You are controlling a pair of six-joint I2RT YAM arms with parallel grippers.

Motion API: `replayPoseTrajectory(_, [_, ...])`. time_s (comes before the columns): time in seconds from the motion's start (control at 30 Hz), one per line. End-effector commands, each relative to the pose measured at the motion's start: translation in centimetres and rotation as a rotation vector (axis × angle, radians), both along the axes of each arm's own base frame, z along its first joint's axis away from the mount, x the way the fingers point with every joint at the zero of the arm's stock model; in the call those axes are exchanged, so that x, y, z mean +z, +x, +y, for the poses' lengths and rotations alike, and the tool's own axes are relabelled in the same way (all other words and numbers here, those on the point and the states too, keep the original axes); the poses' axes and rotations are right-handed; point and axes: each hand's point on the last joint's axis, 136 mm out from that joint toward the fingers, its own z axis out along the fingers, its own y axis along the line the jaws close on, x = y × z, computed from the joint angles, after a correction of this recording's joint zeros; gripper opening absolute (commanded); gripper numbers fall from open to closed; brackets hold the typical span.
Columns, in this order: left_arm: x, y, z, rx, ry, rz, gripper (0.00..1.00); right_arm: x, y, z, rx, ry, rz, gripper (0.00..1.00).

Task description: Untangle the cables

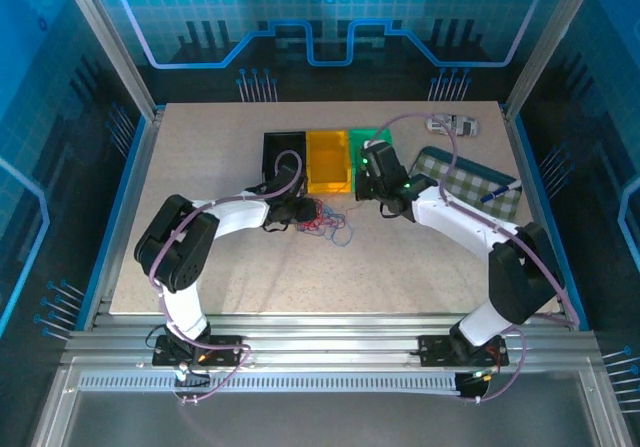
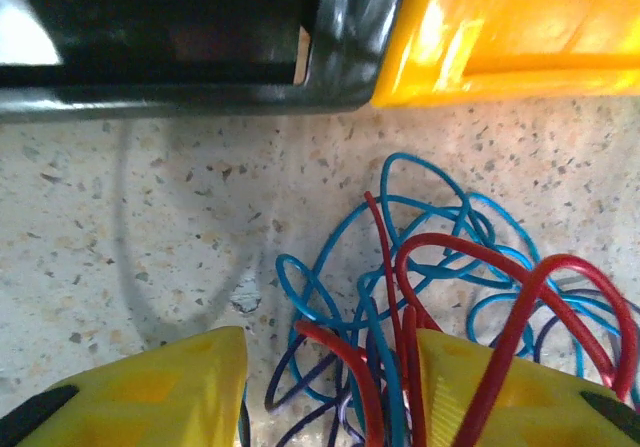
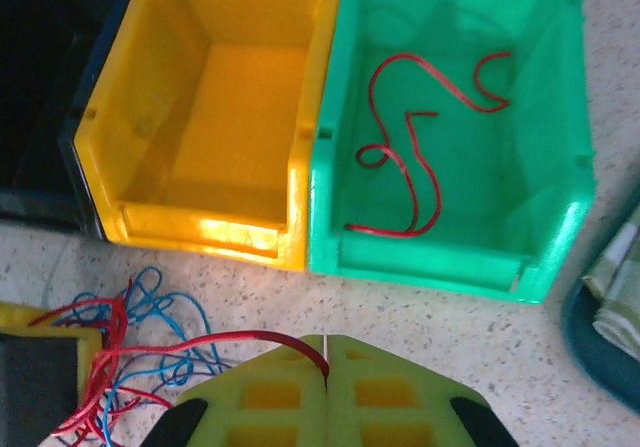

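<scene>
Your cables [image 1: 320,217], a loose clump of thin glossy red and blue loops, no single axis, on the speckled table [image 2: 150,217] before the yellow bin [image 2: 500,57], your left gripper [image 2: 330,387] parted astride them, right gripper [image 3: 325,352] pinching a red cable [image 3: 200,342] that trails leftward into the clump

No legible text or labels

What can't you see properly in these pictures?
- Cables, top view: too small to tell apart; left gripper covers part.
- Cables, left wrist view: lower loops cut by the bottom edge, hidden behind yellow fingers.
- Black bin, right wrist view: cut by the left edge, inside too dark.
- Pale thing, back right of table, top view: too small to name.
</scene>
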Motion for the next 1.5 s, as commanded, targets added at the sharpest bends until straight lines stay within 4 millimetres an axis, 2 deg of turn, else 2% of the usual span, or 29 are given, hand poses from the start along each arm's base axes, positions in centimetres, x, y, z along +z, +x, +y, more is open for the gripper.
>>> replayPoseTrajectory(0.0, [-1.3,-0.5,0.0,-0.033,0.001,0.048,0.41,4.4,1.1,-1.6,-0.072,0.032,-0.123,0.00])
replayPoseTrajectory(0.13, [-2.0,-0.6,0.2,-0.035,-0.004,0.067,0.41,7.6,1.3,-3.1,-0.113,0.026,-0.206,0.00])
replayPoseTrajectory(0.33, [-2.0,-1.2,0.2,-0.075,-0.010,0.069,0.56,11.4,1.8,-6.4,-0.188,-0.007,-0.310,0.00])
replayPoseTrajectory(0.43, [-2.0,-1.5,0.2,-0.086,-0.013,0.070,0.59,13.0,2.0,-7.6,-0.204,-0.002,-0.348,0.00])
replayPoseTrajectory(0.57, [-2.4,-1.7,0.5,-0.088,-0.007,0.081,0.59,15.3,2.0,-9.4,-0.246,0.010,-0.405,0.00])
replayPoseTrajectory(0.83, [-4.5,-2.6,1.7,-0.073,0.039,0.133,0.52,21.4,1.7,-13.7,-0.344,0.059,-0.549,0.00])
replayPoseTrajectory(0.9, [-4.7,-2.7,1.8,-0.074,0.043,0.137,0.51,22.3,1.8,-14.6,-0.353,0.076,-0.565,0.00])
replayPoseTrajectory(1.03, [-4.2,-2.6,1.4,-0.088,0.029,0.133,0.29,22.4,2.7,-14.3,-0.295,0.085,-0.532,0.00])
replayPoseTrajectory(1.2, [-2.7,-1.9,0.8,-0.082,-0.005,0.106,0.00,20.3,4.3,-13.6,-0.264,0.086,-0.433,0.00])
replayPoseTrajectory(1.47, [0.6,-0.7,0.1,-0.037,-0.069,0.049,0.00,17.7,7.5,-11.0,-0.183,0.134,-0.337,0.01])
